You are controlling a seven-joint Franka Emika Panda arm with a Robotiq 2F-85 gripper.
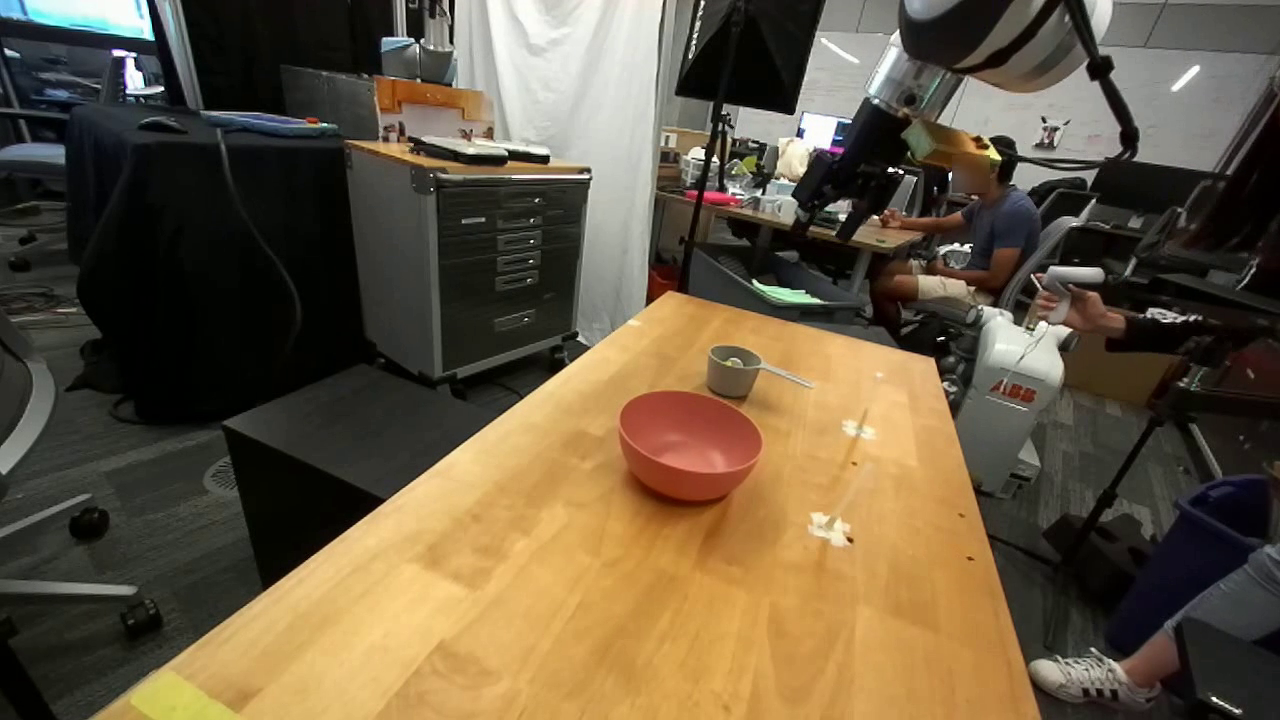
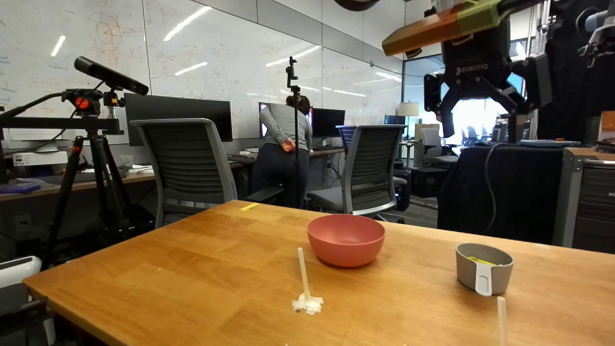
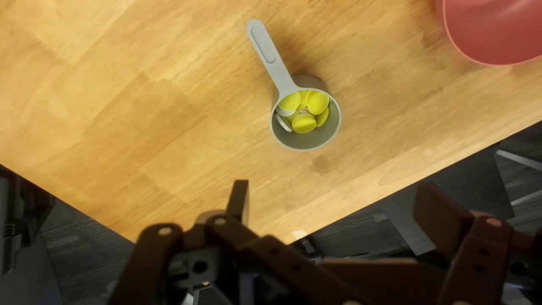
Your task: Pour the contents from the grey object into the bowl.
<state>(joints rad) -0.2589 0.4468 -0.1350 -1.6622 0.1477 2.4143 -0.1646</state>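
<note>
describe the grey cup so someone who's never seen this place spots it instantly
Start from the wooden table and find the wide pink-red bowl on it. Near that bowl stands the small grey cup. Unlike the bowl, the cup has a straight handle sticking out and yellow pieces inside.

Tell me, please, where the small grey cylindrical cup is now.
In the wrist view, the grey cup stands upright on the brown wooden table, slightly right of centre, with the round pink-red bowl to its upper right.
</note>
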